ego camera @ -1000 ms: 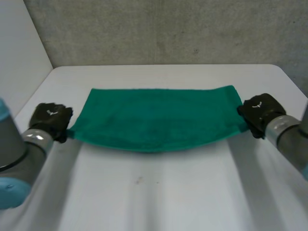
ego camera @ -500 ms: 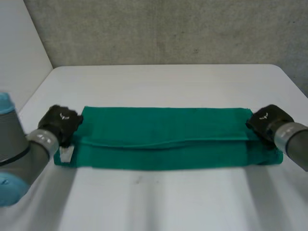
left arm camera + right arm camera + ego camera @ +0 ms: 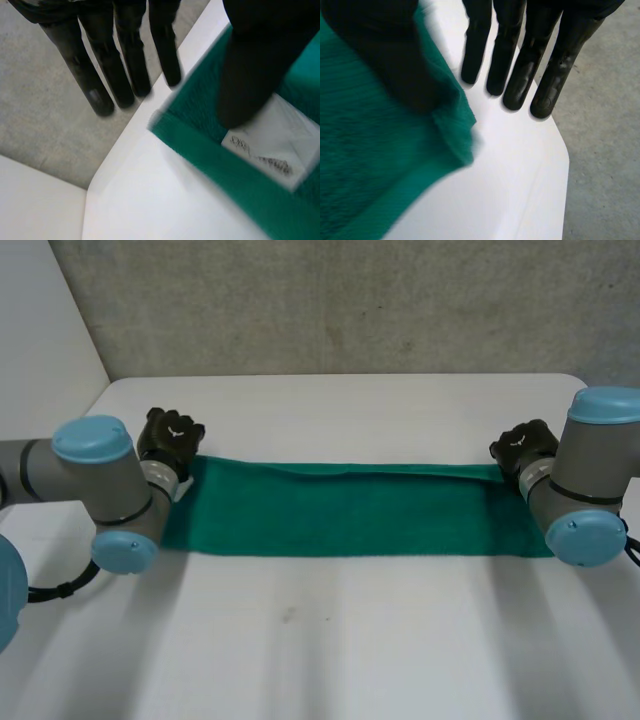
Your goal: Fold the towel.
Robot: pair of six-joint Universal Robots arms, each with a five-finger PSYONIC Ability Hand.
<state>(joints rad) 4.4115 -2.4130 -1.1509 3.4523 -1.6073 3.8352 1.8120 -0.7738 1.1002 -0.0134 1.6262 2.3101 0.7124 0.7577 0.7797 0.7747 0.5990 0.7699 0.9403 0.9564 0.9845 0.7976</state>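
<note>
Head view: green terry towel (image 3: 345, 510) lies on the white table (image 3: 330, 640) as a long, narrow folded band running side to side. The left hand (image 3: 170, 435) sits at the far corner of one end, the right hand (image 3: 522, 445) at the far corner of the other. A thin lip of the upper layer shows along the far edge, so the layers look slightly off-square.

Risks, as judged from here:
- Either thumb may catch the pile as its hand pulls away, dragging the top layer and opening the fold.
- The left arm (image 3: 110, 490) and right arm (image 3: 590, 490) both hang low over the band's ends. A sideways sweep could snag or skew the cloth.
- Another fold would carry the uneven far edge into the next crease unless the corners are squared first.

Left wrist view: fingers (image 3: 125, 60) are straight and spread, reaching past the towel's corner and gripping nothing. The thumb (image 3: 255, 65) hangs over the cloth beside a white sewn-in label (image 3: 267, 145). Whether it presses the cloth cannot be told.

Right wrist view: much the same. Fingers (image 3: 520, 60) are straight and splayed over bare table beyond the corner, and the thumb (image 3: 385, 55) is above the green cloth. Nothing is pinched, so both hands read as released.
</note>
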